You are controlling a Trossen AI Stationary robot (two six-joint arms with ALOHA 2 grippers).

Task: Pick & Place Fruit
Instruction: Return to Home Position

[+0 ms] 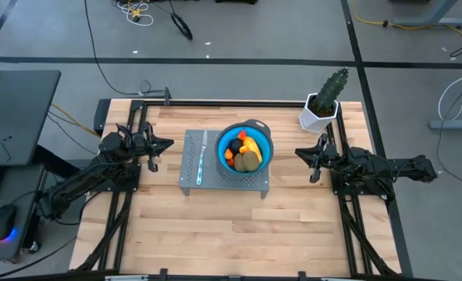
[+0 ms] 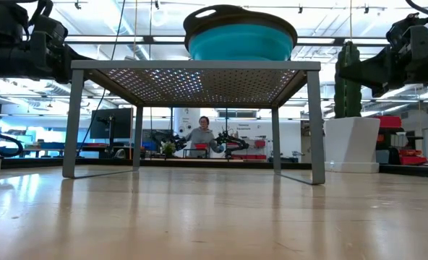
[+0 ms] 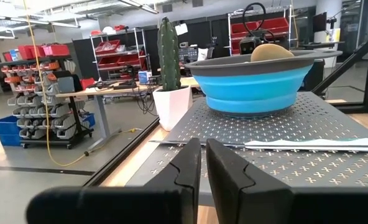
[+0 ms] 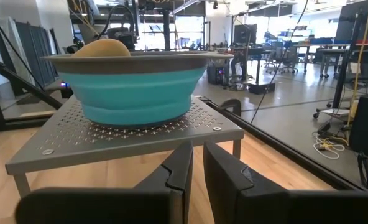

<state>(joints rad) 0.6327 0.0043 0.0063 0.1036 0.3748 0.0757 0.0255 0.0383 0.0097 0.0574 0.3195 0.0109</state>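
Both pincers hold nothing. The left pincer hangs over the left side of the table, close to the gray shelf. Its two dark fingers are pressed close, with only a thin crack between them. The right pincer hangs over the right side, a bit farther from the shelf, and its fingers are close together the same way. The two pincers point at each other with the shelf between them. The shelf is a small metal stand full of little holes, and it stands on legs in the middle of the table. All the fruit sits in a round blue bowl on the right part of the shelf top. I can see a yellow-orange one, a brownish-green one, a dark one and small bits of orange and red, all piled together. From the side, one brownish fruit pokes up over the bowl's gray rim. A thin knife with a light blue handle lies flat on the shelf top, just left of the bowl and not touching it. A green cactus in a white pot stands at the far right corner of the table. Far off in the room behind the table there is a person.
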